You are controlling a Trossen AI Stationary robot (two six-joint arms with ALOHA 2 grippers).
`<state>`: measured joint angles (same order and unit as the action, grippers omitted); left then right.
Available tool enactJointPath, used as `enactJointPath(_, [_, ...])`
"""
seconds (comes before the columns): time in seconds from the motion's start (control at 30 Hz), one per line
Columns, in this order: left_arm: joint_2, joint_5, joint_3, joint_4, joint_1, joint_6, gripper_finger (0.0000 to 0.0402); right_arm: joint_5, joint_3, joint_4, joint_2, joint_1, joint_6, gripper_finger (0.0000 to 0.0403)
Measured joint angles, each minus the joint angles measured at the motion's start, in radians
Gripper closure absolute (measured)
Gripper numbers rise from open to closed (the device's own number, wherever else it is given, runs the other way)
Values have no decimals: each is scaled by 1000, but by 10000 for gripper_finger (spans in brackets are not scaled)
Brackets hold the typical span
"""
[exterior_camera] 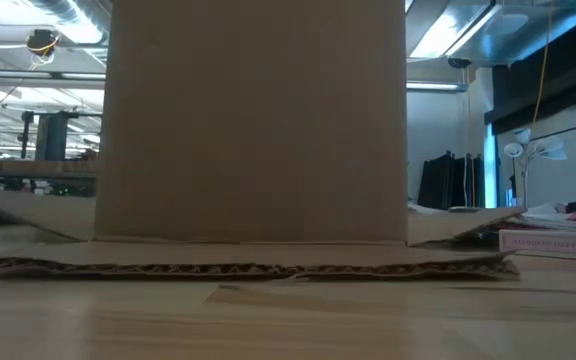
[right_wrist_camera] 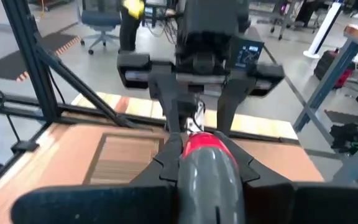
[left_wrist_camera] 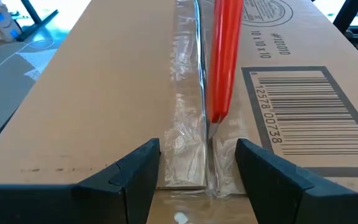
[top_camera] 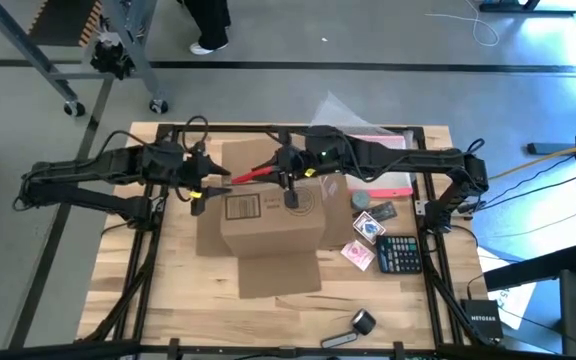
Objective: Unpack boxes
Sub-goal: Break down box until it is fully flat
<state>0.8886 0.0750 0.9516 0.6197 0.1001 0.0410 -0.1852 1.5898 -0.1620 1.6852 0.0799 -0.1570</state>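
The brown cardboard box [top_camera: 268, 215] sits at the middle of the tabletop [top_camera: 168, 300], one flap folded flat toward the near edge, barcode label facing up. Over its taped top seam, the right gripper [top_camera: 290, 180] is clamped on a red-handled cutting tool [top_camera: 253, 174], whose tip points along the seam toward the box's left side. In the left wrist view the red handle [left_wrist_camera: 224, 56] lies right over the clear tape. The left gripper [top_camera: 206, 186] hovers at the box's left top edge, fingers [left_wrist_camera: 135, 171] spread apart either side of the seam, holding nothing. Near the right edge lie a calculator [top_camera: 400, 254] and playing cards [top_camera: 368, 228].
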Motion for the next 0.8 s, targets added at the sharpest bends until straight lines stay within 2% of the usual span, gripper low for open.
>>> enactJointPath(0.5, [-1,-8,-5,-20,0,4,192,-18,1,37,41,1,-8,353])
enactJointPath(0.67, [0,-9,-4,-16,0,1,192,-16,4,5,37,1,-13,353])
enactJointPath(0.8, [3,-10,-3,-8,0,-3,192,27,4,-74,9,-1,-35,353])
